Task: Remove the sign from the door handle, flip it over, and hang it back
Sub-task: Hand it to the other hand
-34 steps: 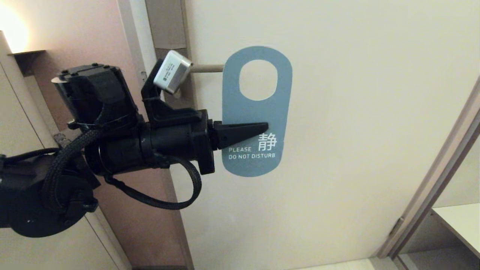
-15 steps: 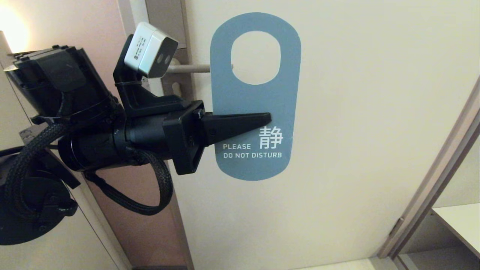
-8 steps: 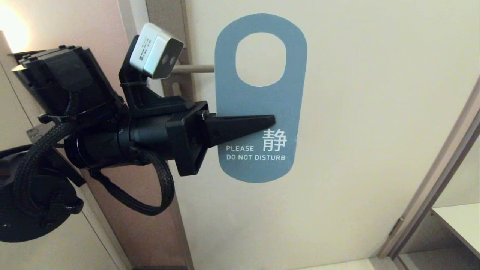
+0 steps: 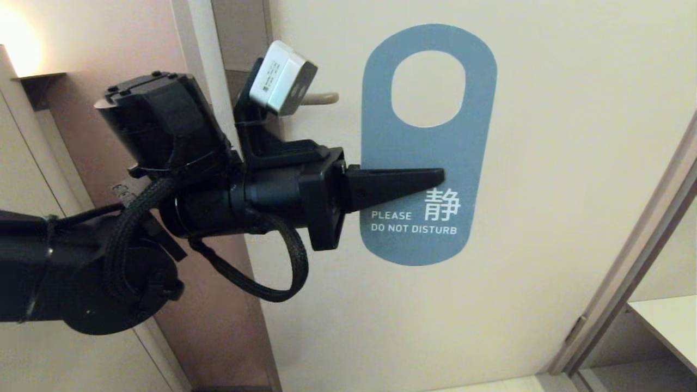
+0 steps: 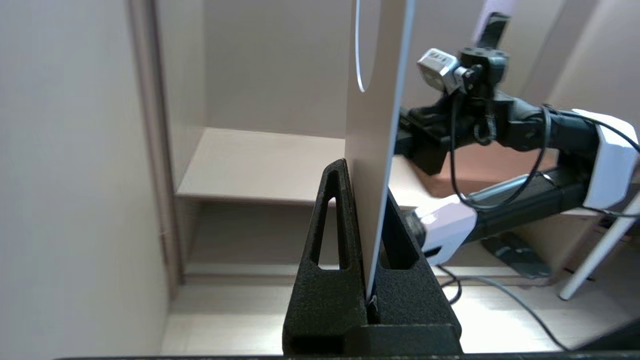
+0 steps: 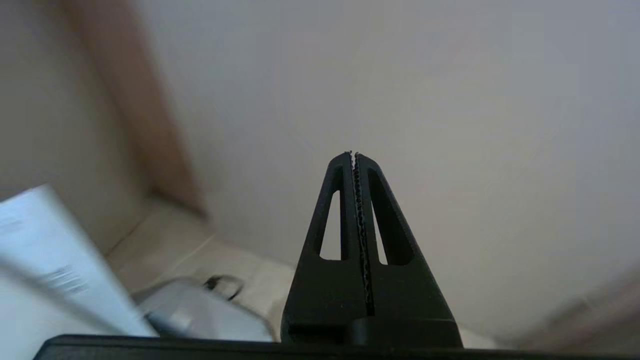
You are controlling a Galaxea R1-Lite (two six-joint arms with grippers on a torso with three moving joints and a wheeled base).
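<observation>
1. We see the sign held upright in front of the door, its blue face towards us with white "PLEASE DO NOT DISTURB" near the bottom.
2. Its oval hole is free of the door handle; the whole sign sits just beside the lever's rounded end, on the side away from the latch-side frame, not hanging on it.
3. The left gripper reaches in level from the frame side, its jaws clenched on the sign's lower half, just above the lettering.
4. From the left wrist view we get the sign edge-on, a thin pale sheet pinched between the two black fingers.
5. The left arm's wrist camera covers the inner part of the handle in the head view.
6. The right gripper has its jaws clenched on nothing, pointing at a plain pale wall.
7. We catch the right arm in the left wrist view, beyond the sign, stretched across an open shelf.
</observation>
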